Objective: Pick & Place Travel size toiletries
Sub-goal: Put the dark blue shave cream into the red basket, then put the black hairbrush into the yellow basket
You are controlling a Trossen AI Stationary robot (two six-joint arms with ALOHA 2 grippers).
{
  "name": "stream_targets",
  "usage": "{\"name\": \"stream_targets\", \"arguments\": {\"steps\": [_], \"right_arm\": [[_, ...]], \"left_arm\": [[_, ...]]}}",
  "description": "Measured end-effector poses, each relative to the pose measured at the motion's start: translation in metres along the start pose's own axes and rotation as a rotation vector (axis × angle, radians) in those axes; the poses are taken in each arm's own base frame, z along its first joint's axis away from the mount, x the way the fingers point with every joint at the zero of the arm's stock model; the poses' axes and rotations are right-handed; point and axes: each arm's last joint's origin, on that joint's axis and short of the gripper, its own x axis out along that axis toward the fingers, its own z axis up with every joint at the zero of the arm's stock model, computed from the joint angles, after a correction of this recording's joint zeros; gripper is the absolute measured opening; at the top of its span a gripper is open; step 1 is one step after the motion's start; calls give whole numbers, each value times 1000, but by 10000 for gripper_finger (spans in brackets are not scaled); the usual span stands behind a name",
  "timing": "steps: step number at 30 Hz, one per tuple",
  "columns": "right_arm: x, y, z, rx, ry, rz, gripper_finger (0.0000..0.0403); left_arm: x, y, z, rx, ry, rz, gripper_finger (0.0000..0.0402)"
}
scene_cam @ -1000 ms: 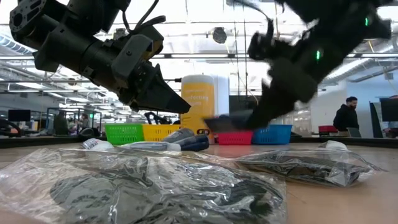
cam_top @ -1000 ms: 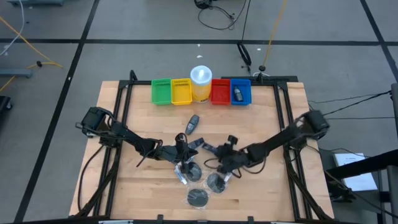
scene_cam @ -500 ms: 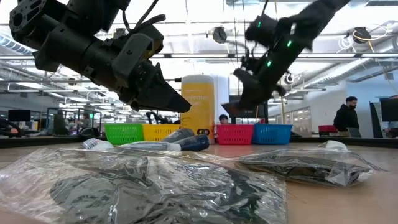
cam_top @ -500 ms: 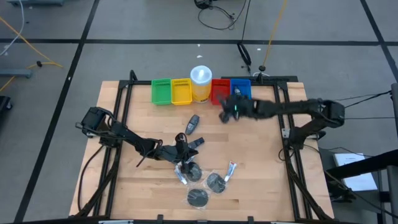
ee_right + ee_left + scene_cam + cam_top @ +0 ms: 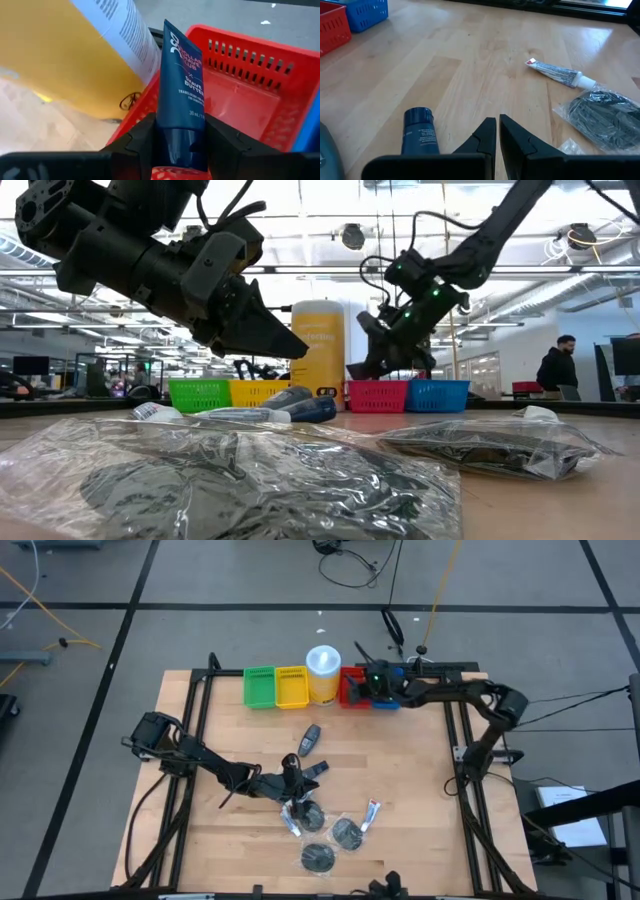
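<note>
A second ago the right claw point(image 5: 366, 683) was down among the bagged discs at mid-bench; it has since swung to the far row of bins and now hangs over the red bin point(image 5: 250, 95) beside the white-and-yellow container point(image 5: 323, 673), pinching a dark blue tube point(image 5: 181, 115) — release looks like the next step. The left claw point(image 5: 497, 131), fingers pressed together, waits low over the bench near a second blue tube point(image 5: 420, 131). A white tube point(image 5: 558, 75) and bagged discs point(image 5: 318, 857) remain — much sorting left.
</note>
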Motion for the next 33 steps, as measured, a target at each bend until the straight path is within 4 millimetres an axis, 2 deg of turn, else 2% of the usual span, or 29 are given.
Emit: {"name": "stream_targets", "arguments": {"steps": [9, 16, 19, 22, 25, 27, 30, 33], "right_arm": [[11, 0, -4, 13, 21, -8, 135], [10, 3, -3, -45, 7, 11, 206], [-2, 12, 0, -102, -14, 37, 232], [-25, 30, -3, -193, -65, 89, 243], [-55, 52, -24, -306, -101, 113, 245], [-77, 67, -49, -406, -112, 135, 242], [-107, 85, -101, -564, -104, 204, 234], [-131, 91, -158, -674, -90, 318, 226]], "left_arm": [[0, 0, -1, 3, 7, 1, 21], [0, 0, -1, -5, 8, 0, 21], [-1, -3, -2, 5, 4, 7, 21], [-6, -12, -4, 51, -13, 36, 21], [-19, -22, 3, 103, -49, 66, 21], [-32, -30, 11, 135, -77, 72, 21], [-56, -41, 24, 163, -98, 42, 21], [-79, -49, 32, 186, -89, -14, 21]]}}
